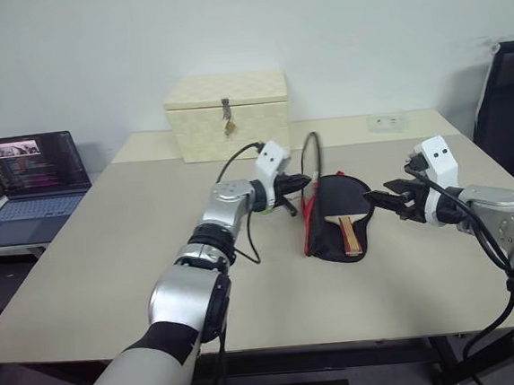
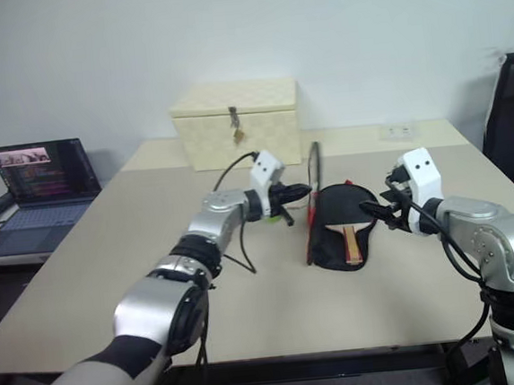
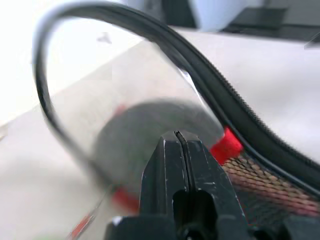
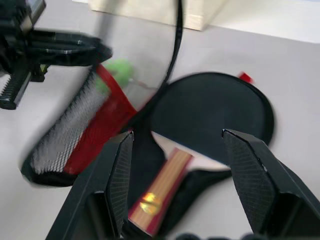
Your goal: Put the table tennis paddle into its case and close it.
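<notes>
The case (image 1: 326,246) lies open mid-table. Its red mesh flap (image 1: 310,213) stands nearly upright along the left side, and the black zip rim (image 1: 311,152) arcs above it. The table tennis paddle (image 1: 343,196) rests in the lower half, black face up, with its wooden handle (image 1: 350,235) pointing toward me. My left gripper (image 1: 304,183) is shut, and its tips touch the outer side of the raised flap. To the right of the case, my right gripper (image 1: 382,196) hovers open and points at the paddle (image 4: 210,112) without touching it.
A cream woven latched box (image 1: 228,114) stands at the back of the table (image 1: 110,259). An open laptop (image 1: 31,181) sits on a lower surface to the left. Also in view are a small clear item (image 1: 386,123) at the back right, a black chair (image 1: 511,107) to the right, and something small and green (image 4: 117,70) behind the flap.
</notes>
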`<state>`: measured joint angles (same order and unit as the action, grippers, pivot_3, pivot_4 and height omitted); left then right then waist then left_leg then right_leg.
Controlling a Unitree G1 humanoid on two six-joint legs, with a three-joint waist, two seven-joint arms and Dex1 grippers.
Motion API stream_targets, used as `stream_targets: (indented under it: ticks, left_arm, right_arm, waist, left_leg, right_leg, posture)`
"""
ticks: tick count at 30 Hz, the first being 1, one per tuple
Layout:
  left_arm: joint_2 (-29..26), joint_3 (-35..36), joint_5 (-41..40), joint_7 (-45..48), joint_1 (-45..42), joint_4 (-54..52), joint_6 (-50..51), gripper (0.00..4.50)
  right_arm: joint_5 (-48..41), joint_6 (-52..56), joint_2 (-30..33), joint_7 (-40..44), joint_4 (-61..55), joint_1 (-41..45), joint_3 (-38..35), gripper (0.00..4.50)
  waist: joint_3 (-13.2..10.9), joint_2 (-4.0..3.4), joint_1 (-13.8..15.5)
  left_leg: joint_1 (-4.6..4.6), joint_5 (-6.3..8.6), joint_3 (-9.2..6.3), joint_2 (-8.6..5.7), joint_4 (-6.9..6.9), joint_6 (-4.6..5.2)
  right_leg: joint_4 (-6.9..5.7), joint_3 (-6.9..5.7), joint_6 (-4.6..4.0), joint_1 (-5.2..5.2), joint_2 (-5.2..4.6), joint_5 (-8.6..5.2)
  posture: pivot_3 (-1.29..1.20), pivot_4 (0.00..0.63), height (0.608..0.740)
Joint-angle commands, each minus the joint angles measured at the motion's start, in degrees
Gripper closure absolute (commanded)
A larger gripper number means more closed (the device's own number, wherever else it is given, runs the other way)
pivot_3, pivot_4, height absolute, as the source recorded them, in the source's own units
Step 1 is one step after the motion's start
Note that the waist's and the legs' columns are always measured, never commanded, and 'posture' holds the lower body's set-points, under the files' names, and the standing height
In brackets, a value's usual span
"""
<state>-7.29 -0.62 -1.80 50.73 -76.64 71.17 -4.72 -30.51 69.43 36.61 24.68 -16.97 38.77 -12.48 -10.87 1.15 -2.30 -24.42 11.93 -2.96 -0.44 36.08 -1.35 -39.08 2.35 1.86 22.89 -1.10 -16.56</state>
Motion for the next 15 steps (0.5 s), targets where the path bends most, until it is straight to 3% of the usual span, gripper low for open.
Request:
stream_targets:
  ticks: [1, 8, 11, 13, 15]
  left_arm:
    - [-0.2, 0.8, 0.3, -0.1, -1.0, 0.3, -1.6, 4.49]
    - [-4.4, 2.3, -0.9, 2.3, 3.2, -1.3, -1.8, 4.49]
    - [-6.8, 3.8, -3.2, 7.7, 6.4, -4.6, -1.2, 4.5]
    - [-8.4, 4.4, -4.6, 11.2, 9.1, -7.8, -0.3, 4.5]
    - [-11.3, 5.2, -6.8, 15.2, 13.9, -13.8, 2.3, 4.5]
  right_arm:
    - [0.3, -0.5, 1.0, -0.9, 0.1, 0.2, -1.9, 1.41]
    - [1.5, -2.3, -1.1, -2.3, 4.7, -0.3, -0.2, 1.41]
    - [2.7, -4.7, -2.7, -2.1, 8.9, 0.0, 1.7, 0.93]
    - [4.0, -6.4, -3.8, -2.1, 12.3, 0.7, 3.0, 0.24]
    - [5.8, -9.3, -5.6, -1.9, 18.7, 2.0, 4.9, 0.06]
  waist:
    - [0.0, 0.0, -0.5]
    - [0.0, 0.0, -0.8]
    - [0.0, -0.01, -0.7]
    - [0.0, -0.01, -0.6]
    - [0.0, -0.04, -0.8]
  left_leg:
    - [0.0, 0.0, 0.01, 0.0, 0.0, 0.0]
    - [-0.01, 0.0, 0.01, 0.05, -0.01, 0.0]
    - [-0.06, -0.01, 0.01, 0.06, 0.01, -0.01]
    - [-0.1, -0.02, 0.01, 0.05, 0.01, -0.01]
    - [-0.15, -0.02, 0.02, 0.05, 0.02, -0.02]
  right_leg:
    - [-0.02, 0.02, -0.01, 0.02, 0.03, 0.0]
    - [-0.09, 0.11, -0.01, 0.12, 0.03, 0.01]
    - [-0.13, 0.1, -0.01, 0.18, 0.01, 0.01]
    - [-0.14, 0.1, -0.02, 0.23, 0.0, 0.01]
    - [-0.16, 0.09, -0.02, 0.27, -0.02, 0.01]
  posture:
    - [0.0, 0.15, 0.74]
    - [0.0, 0.15, 0.74]
    - [0.0, 0.15, 0.74]
    - [0.0, 0.15, 0.74]
    - [0.0, 0.15, 0.74]
